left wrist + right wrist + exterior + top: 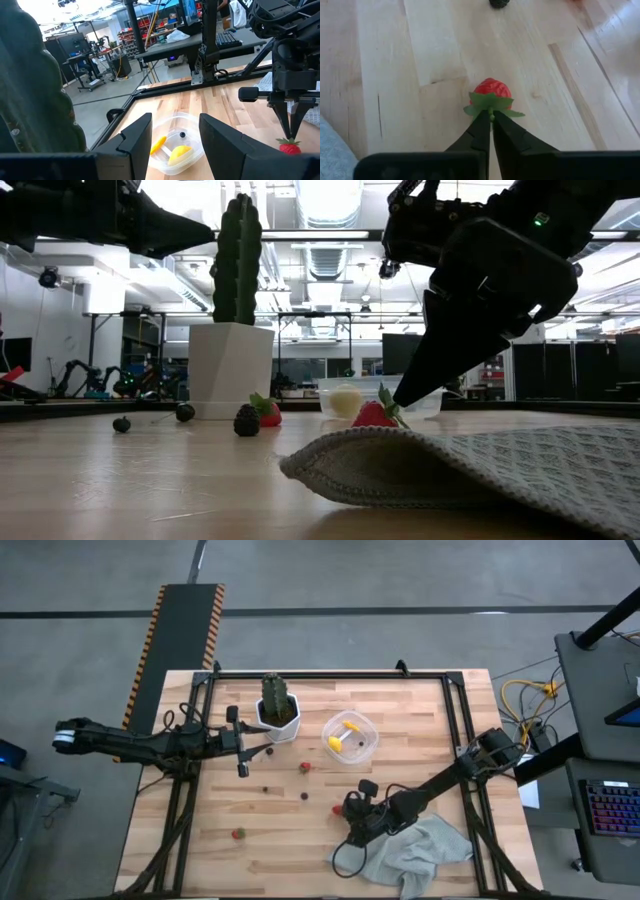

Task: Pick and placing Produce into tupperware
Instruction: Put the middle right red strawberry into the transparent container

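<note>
The clear tupperware [351, 737] stands mid-table and holds yellow pieces [172, 152] and a small dark berry [182, 134]. My right gripper [347, 810] is low over the table near the grey cloth and is shut on a red strawberry [491, 90]. Another strawberry [305, 767], three dark berries [265, 790] [304, 796] and a third strawberry [238, 833] lie loose on the wood. My left gripper [244, 745] hovers open beside the white plant pot [279, 720], pointing toward the tupperware. My right gripper pinches the strawberry's green leafy cap [490, 111] between its two fingertips. The fingers [415, 375] slant down at it from above. The red body points away from the fingers. The cloth hides its underside in the low view, so I cannot tell whether it is lifted or resting on the table.
A crumpled grey cloth [415, 850] lies near the table's near edge under the right arm. The white pot with a cactus [238, 260] stands just left of the tupperware. Bare wood shows between the loose produce and the tupperware.
</note>
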Controlling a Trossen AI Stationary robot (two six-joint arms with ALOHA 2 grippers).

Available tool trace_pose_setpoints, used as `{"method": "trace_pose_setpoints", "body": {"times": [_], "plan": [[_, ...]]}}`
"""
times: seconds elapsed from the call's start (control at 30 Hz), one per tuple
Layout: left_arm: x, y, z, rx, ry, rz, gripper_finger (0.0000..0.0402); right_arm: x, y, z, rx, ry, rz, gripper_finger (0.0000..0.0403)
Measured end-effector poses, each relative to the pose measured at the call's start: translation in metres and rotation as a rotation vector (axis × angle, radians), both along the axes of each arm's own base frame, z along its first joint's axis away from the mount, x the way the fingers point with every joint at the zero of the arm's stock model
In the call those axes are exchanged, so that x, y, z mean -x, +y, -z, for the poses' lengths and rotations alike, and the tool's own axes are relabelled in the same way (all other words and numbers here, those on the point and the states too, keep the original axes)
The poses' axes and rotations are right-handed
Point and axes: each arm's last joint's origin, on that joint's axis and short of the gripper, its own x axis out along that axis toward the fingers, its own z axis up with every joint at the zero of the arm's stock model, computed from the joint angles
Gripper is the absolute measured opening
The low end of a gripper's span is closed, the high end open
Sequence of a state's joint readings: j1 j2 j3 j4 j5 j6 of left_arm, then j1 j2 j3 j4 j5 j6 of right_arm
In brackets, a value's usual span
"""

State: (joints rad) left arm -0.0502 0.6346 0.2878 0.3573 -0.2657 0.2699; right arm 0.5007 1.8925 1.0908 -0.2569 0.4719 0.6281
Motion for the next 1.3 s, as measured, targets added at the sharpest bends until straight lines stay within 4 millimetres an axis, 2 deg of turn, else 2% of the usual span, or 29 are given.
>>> {"method": "trace_pose_setpoints", "body": {"times": [0.27, 0.5, 0.7, 0.97, 1.13, 1.3], "plan": [[0.000, 0.000, 0.000, 0.000, 0.000, 0.000, 0.0151, 0.000, -0.002, -0.005, 0.038, -0.030, 0.024, 0.0009], [0.000, 0.000, 0.000, 0.000, 0.000, 0.000, 0.0151, 0.005, -0.019, -0.044, 0.102, -0.105, 0.041, 0.0008], [0.000, 0.000, 0.000, 0.000, -0.001, 0.000, 0.0151, 0.015, -0.054, -0.073, 0.221, -0.058, 0.078, 0.0008], [0.000, 0.000, 0.000, -0.006, -0.001, 0.000, 0.0151, 0.023, -0.118, -0.100, 0.276, 0.011, 0.132, 0.0008], [0.000, 0.000, -0.001, -0.007, -0.002, -0.001, 0.0151, 0.022, -0.161, -0.094, 0.184, 0.073, 0.160, 0.0008], [0.000, 0.000, 0.000, -0.002, 0.001, 0.000, 0.0151, 0.017, -0.191, -0.082, 0.146, 0.116, 0.189, 0.0008]]}}
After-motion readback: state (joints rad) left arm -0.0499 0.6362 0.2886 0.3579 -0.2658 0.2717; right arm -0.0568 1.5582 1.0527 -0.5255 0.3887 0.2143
